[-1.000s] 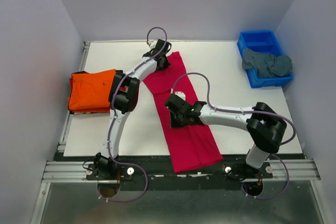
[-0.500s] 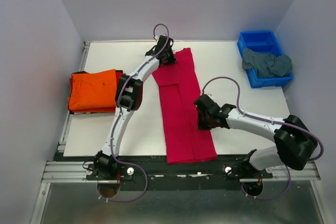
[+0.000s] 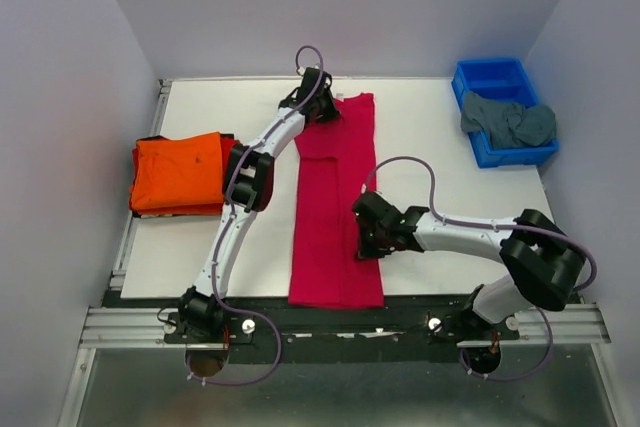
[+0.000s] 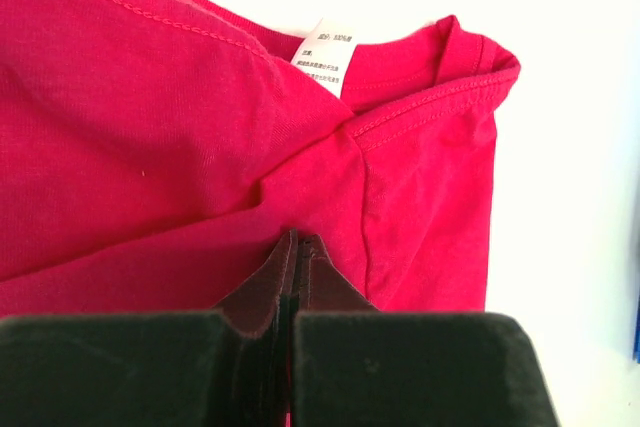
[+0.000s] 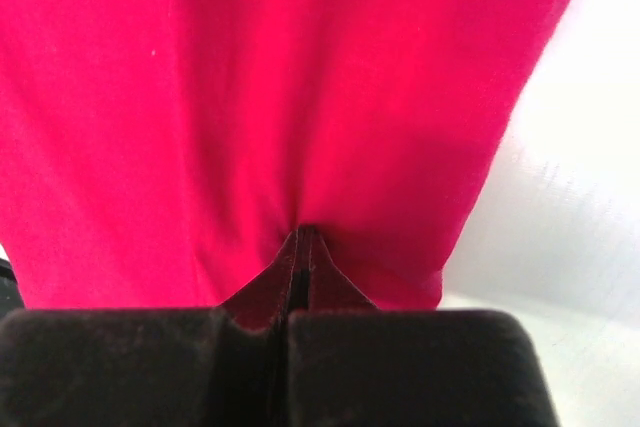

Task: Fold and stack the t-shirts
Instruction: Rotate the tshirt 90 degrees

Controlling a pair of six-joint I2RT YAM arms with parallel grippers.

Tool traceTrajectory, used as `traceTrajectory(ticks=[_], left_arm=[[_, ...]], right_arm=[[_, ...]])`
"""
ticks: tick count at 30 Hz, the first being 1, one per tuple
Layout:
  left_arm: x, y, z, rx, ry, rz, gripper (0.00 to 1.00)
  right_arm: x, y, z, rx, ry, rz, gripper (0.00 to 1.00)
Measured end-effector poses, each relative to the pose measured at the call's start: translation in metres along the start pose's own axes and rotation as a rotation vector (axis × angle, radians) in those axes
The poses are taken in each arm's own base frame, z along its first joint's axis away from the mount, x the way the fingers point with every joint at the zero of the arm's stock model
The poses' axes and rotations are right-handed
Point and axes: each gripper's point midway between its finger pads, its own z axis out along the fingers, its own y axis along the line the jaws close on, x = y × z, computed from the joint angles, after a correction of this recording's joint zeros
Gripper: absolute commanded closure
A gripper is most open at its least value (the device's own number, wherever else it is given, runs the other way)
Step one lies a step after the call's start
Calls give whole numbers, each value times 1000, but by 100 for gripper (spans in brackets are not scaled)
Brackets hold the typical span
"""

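The crimson-pink t-shirt (image 3: pixel 335 207) lies as a long folded strip from the table's far middle to its front edge. My left gripper (image 3: pixel 322 107) is shut on the shirt's cloth near the collar and its white label (image 4: pixel 327 55); its jaws are closed on the shirt (image 4: pixel 200 147). My right gripper (image 3: pixel 366 239) is shut on the shirt's right edge lower down, pinching the cloth (image 5: pixel 300 97). The bright orange t-shirt (image 3: pixel 178 171) lies folded at the left, on a red shirt whose edge (image 3: pixel 230 150) shows. A grey-teal shirt (image 3: pixel 508 122) lies crumpled in the bin.
A blue plastic bin (image 3: pixel 500 82) stands at the table's far right corner. The white table (image 3: pixel 440 162) ends at a metal rail (image 3: pixel 330 322) along the front. Grey walls close in on three sides.
The pink shirt has swung from a diagonal to a straight strip. My left gripper moved right along the far end; my right gripper went right, then back left with the cloth.
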Motion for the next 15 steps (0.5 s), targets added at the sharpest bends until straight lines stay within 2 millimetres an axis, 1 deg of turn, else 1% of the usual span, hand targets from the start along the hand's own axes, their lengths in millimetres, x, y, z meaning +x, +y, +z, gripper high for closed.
traceTrajectory(ticks=[1,2,3,5,6,8,9,11,12,14,15], left_arm=[[0,-1,1,7,0,-1,100],[0,-1,1,11,0,-4,100],[0,-2,2,18,0,-7,97],[-3,-1,2,29,0,-15,85],[-4,-1,2,36,1,-17,79],[-3,1,4,55,3,-22,63],[-3,1,5,60,3,-25,57],[-5,-1,0,89,5,-21,46],[-5,-1,-3,89,7,-13,44],[-5,-1,-14,79,15,9,36],[-6,-1,-23,72,19,27,31]], right_arm=[[0,3,0,-4,2,-3,99],[1,4,0,-3,2,-3,96],[2,3,-1,3,2,-2,94],[3,-2,-5,28,3,0,89],[5,-5,-8,41,5,-1,82],[6,-8,-16,50,4,-4,72],[6,-9,-21,49,-2,-5,67],[4,-7,-31,34,-18,-4,63],[4,-7,-35,25,-27,-3,62],[6,-10,-42,15,-37,-2,62],[9,-13,-45,14,-37,-2,62]])
